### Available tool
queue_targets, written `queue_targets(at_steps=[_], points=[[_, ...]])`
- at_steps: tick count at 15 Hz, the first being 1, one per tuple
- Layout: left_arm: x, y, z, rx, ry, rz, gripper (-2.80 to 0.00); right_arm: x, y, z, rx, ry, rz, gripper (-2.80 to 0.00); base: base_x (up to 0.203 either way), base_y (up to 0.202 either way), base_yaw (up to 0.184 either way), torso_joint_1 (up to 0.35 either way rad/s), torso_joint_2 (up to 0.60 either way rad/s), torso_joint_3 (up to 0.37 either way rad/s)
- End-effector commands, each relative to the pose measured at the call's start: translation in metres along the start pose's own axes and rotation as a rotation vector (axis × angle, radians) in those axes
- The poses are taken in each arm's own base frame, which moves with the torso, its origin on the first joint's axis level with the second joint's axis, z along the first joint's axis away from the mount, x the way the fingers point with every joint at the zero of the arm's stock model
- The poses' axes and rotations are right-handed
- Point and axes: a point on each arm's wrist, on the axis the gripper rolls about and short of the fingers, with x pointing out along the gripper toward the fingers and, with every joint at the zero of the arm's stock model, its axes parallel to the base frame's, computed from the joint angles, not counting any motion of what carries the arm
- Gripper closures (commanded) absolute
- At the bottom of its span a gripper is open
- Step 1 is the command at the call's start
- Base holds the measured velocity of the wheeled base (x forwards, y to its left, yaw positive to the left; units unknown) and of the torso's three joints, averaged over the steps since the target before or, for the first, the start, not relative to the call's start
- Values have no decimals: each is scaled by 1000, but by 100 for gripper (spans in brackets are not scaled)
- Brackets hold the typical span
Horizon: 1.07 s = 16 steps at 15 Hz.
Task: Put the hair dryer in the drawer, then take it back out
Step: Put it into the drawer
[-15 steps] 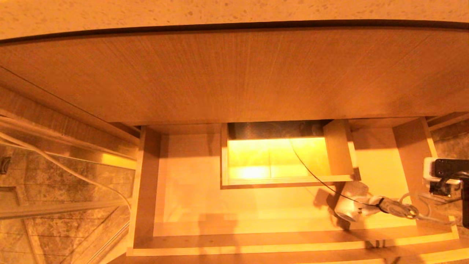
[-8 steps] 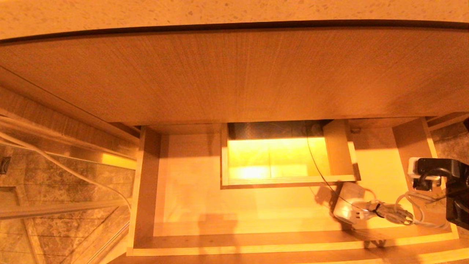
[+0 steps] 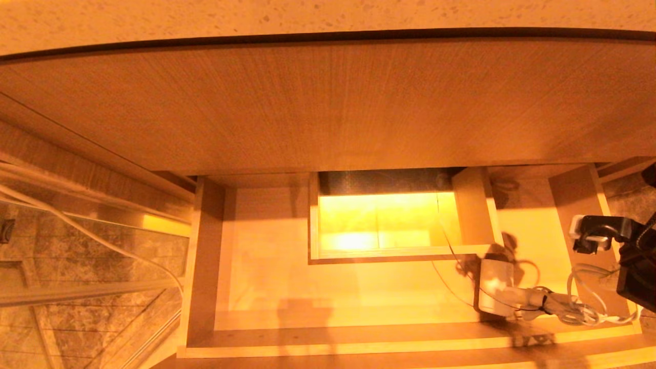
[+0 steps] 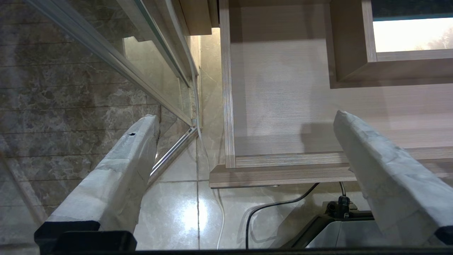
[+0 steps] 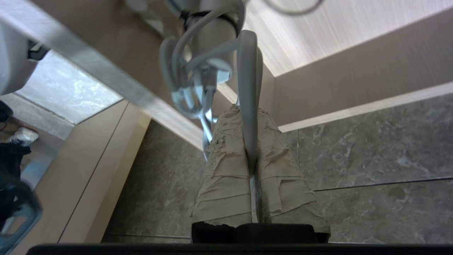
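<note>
The right gripper (image 5: 249, 138) is clenched on a loop of the hair dryer's white cord (image 5: 247, 88), the wrapped fingers (image 5: 226, 170) pressed together with the cord pinched between them; in the head view it sits just outside the drawer's right wall, near the front right corner. Compared with a second ago, the gripper has come lower and shifted left, in toward the drawer, and the cord bundle has followed it, now trailing along the front right corner instead of lying further in. The hair dryer (image 3: 494, 284) has swung too: its white barrel now lies with its length running front to back on the drawer floor, close to the front wall and just in front of the boxed notch's right corner, where before it lay tilted toward the corner. The drawer (image 3: 205, 266) is pulled fully open beneath the wood-grain panel (image 3: 328, 102). The left gripper (image 4: 244, 122) hangs parked off the drawer's front left corner, fingers spread wide and holding nothing.
</note>
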Motion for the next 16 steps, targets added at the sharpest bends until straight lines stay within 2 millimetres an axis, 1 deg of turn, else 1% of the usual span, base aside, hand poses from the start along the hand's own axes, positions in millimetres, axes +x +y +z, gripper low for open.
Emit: queue_targets(at_steps=[1,3,6,11,14,16], points=[[0,0,0,0,0,0,-280,11,-5,-3,10,21,16,0,0,0,0,0,0,0],[0,0,0,0,0,0,-280,21,-11,-9,36,38,11,0,0,0,0,0,0,0],[0,0,0,0,0,0,-280,31,-19,-17,57,57,1,0,0,0,0,0,0,0],[0,0,0,0,0,0,-280,50,-31,-24,87,66,-30,0,0,0,0,0,0,0],[0,0,0,0,0,0,-280,66,-40,-31,108,72,-57,0,0,0,0,0,0,0],[0,0,0,0,0,0,-280,78,-48,-40,124,86,-73,0,0,0,0,0,0,0]])
